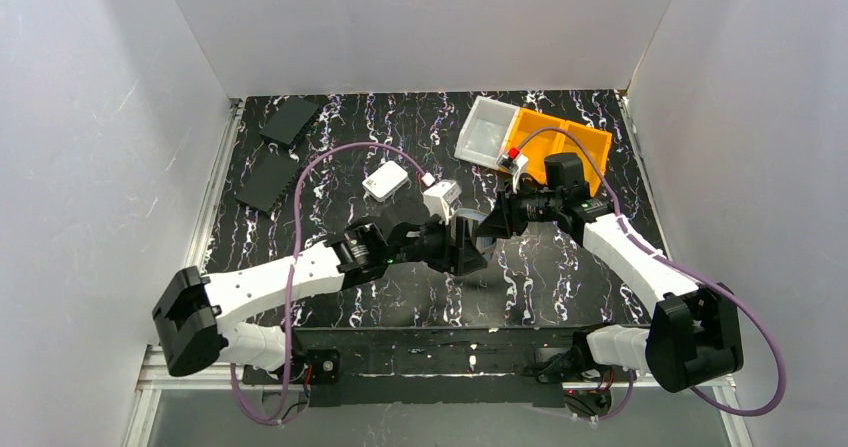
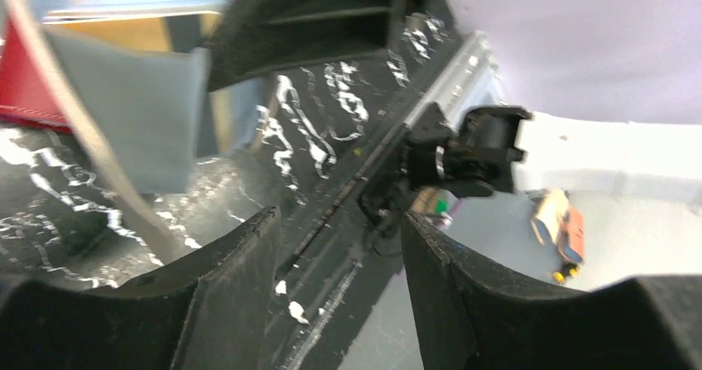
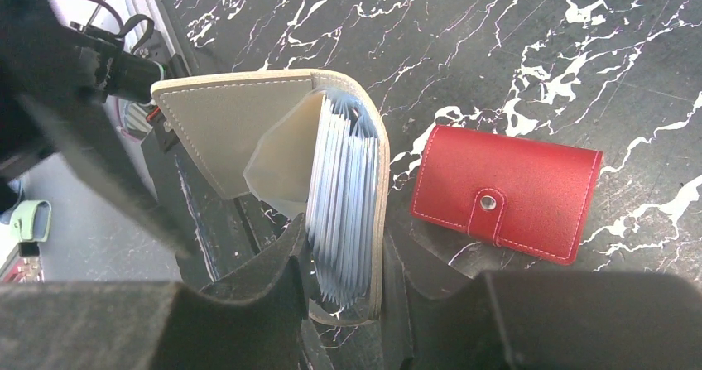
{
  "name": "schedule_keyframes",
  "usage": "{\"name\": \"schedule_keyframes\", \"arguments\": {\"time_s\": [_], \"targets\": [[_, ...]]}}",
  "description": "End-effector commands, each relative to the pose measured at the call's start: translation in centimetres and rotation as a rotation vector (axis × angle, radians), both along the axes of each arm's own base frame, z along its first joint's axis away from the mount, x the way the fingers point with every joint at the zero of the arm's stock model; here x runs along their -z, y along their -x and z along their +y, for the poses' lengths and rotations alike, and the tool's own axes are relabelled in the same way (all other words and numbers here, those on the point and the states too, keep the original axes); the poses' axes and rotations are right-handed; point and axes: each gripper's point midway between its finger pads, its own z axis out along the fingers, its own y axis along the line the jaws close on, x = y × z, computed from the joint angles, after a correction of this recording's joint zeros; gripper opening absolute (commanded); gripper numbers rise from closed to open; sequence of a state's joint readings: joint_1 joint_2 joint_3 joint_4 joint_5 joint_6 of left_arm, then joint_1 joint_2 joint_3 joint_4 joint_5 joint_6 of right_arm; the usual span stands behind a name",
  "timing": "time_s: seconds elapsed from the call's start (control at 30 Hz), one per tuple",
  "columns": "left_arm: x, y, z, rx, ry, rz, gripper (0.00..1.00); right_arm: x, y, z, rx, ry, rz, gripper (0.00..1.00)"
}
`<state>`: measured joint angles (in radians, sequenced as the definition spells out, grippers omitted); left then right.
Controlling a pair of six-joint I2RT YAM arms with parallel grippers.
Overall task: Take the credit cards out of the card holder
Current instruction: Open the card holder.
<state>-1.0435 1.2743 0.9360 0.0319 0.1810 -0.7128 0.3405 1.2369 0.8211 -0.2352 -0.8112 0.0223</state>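
The credit cards cannot be made out. The card holder stands open, and its fan of pale blue-grey pocket leaves shows only edges, so whether any card sits among them is not to be told. From above the holder is mostly covered by the two wrists meeting at mid-surface, and only a sliver of grey shows between them. The left wrist view is blurred and cuts the holder down to a grey flap at the upper left with a strip of red behind it. A red wallet, closed by its snap tab, lies flat on the black marbled surface just beside the holder; the top view hides it under the right arm. Farther back are an orange bin and a clear tray touching it. A small white box sits near the middle, and two black flat panels lie close together at the far left. The right end effector is clenched on the card holder, one dark finger on each side of its lower end, holding it up off the surface with the taupe flap swung out toward the left arm. The left end effector is released, its fingers spread with only bare surface between them. It sits near the flap, but whether it touches it cannot be told.
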Motion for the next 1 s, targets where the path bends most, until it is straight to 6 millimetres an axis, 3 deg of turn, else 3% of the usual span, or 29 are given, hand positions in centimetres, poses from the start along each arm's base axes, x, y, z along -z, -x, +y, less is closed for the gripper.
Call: {"name": "schedule_keyframes", "arguments": {"time_s": [0.0, 0.17, 0.33, 0.63, 0.8, 0.97], "targets": [[1.1, -3.3, 0.1, -0.169, -0.058, -0.042, 0.53, -1.7, -0.5, 0.5, -0.027, -0.049, -0.067, 0.01], [4.4, -6.6, 3.3, -0.379, -0.247, -0.102, 0.52, -1.8, -0.5, 0.6, -0.03, -0.055, -0.065, 0.01], [5.7, -8.2, 4.5, -0.448, -0.325, -0.158, 0.51, -1.9, -0.4, 0.6, -0.033, -0.06, -0.065, 0.01], [6.0, -8.9, 4.4, -0.453, -0.341, -0.202, 0.47, -2.0, -0.3, 0.6, -0.037, -0.068, -0.064, 0.01], [4.4, -7.2, 2.3, -0.294, -0.229, -0.224, 0.52, -1.9, -0.4, 0.6, -0.028, -0.061, -0.063, 0.01], [4.9, -7.7, 2.4, -0.307, -0.27, -0.238, 0.62, -1.9, -0.4, 0.6, -0.03, -0.066, -0.058, 0.01]]}}
